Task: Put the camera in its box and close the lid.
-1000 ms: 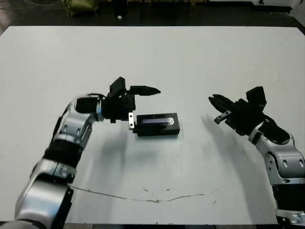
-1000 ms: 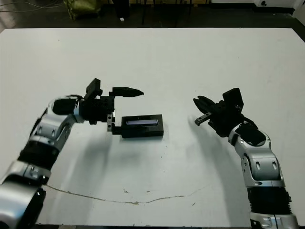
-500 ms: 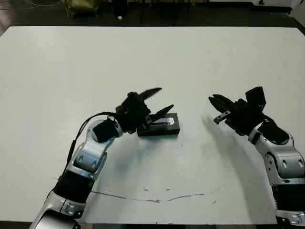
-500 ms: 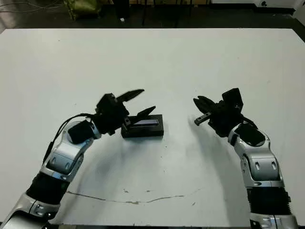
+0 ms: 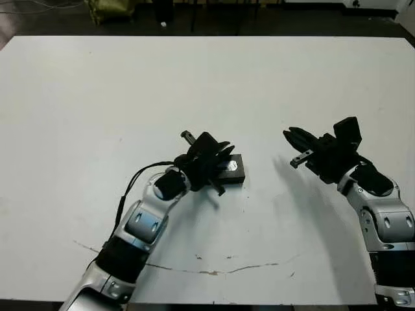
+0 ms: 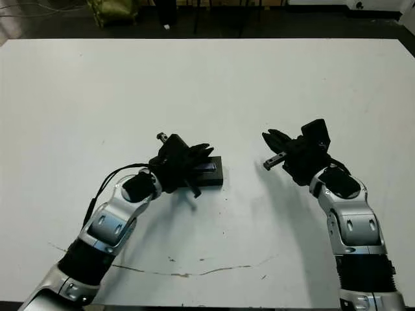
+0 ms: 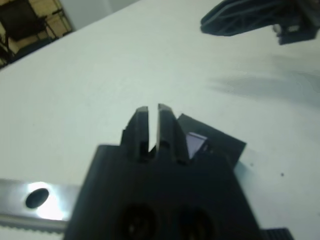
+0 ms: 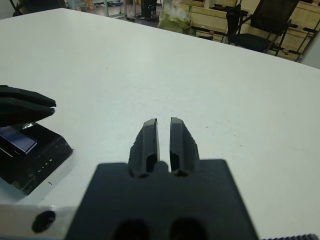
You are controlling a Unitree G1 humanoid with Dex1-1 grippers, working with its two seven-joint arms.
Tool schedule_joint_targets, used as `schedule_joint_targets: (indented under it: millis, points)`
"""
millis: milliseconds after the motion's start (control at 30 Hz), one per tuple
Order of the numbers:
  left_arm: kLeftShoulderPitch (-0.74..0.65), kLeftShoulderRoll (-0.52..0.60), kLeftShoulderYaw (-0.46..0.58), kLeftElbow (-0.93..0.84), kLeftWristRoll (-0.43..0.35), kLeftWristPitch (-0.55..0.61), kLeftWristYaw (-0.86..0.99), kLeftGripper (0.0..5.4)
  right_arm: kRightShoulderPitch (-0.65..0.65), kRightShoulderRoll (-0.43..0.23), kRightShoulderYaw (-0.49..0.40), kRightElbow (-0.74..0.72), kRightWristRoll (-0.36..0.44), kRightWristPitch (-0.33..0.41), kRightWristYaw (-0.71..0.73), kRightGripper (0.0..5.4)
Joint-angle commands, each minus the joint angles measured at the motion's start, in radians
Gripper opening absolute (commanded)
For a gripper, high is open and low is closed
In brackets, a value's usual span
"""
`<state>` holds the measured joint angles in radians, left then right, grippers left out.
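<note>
My white table has thin brown marks near its front edge. Past its far edge, the floor is dark. I see black chairs and wooden crates there.

Head stereo pair overlooks table; wrist views close (left perhaps blurred).

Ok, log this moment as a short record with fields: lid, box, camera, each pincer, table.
lid: black cover with glossy purplish strip window, lying flat on top of the box
box: black outer wall showing under the lid; closed as far as can be seen
camera: not visible
left pincer: fingers together, over the lid's left end; contact cannot be told
right pincer: fingers together, holding nothing, apart from the box on its right side
table: white, with a thin crack line near the front edge
</note>
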<state>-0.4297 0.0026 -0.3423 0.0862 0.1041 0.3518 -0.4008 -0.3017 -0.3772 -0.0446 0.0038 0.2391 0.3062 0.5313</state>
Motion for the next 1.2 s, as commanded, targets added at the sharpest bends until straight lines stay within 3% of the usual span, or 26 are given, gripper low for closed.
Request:
schedule_joint_targets:
  millis: [33,333,567,733,1000,1200]
  points:
    - [0.013,0.014,0.006,0.085,0.009,0.085,0.014,0.01,0.018,-0.010,-0.001,0.011,-0.002,0.019,0.004,0.00]
    - [-0.007,0.052,-0.018,0.219,0.030,0.113,-0.002,0.01,0.020,-0.005,0.004,0.011,-0.010,0.012,-0.004,0.00]
    - [0.029,0.068,0.005,0.133,-0.008,0.119,-0.027,0.01,0.022,0.001,-0.003,0.009,0.005,0.015,0.000,0.00]
    - [0.120,0.072,0.105,-0.043,-0.111,0.046,-0.028,0.01,0.035,0.017,-0.025,0.003,0.040,-0.004,0.004,0.00]
    - [0.224,0.109,0.317,-0.240,-0.207,-0.202,0.038,0.01,0.066,0.068,-0.065,-0.084,0.067,0.008,-0.096,0.00]
    - [0.171,0.193,0.491,-0.274,-0.269,-0.211,0.089,0.01,0.053,0.094,-0.084,-0.125,0.069,0.061,-0.188,0.00]
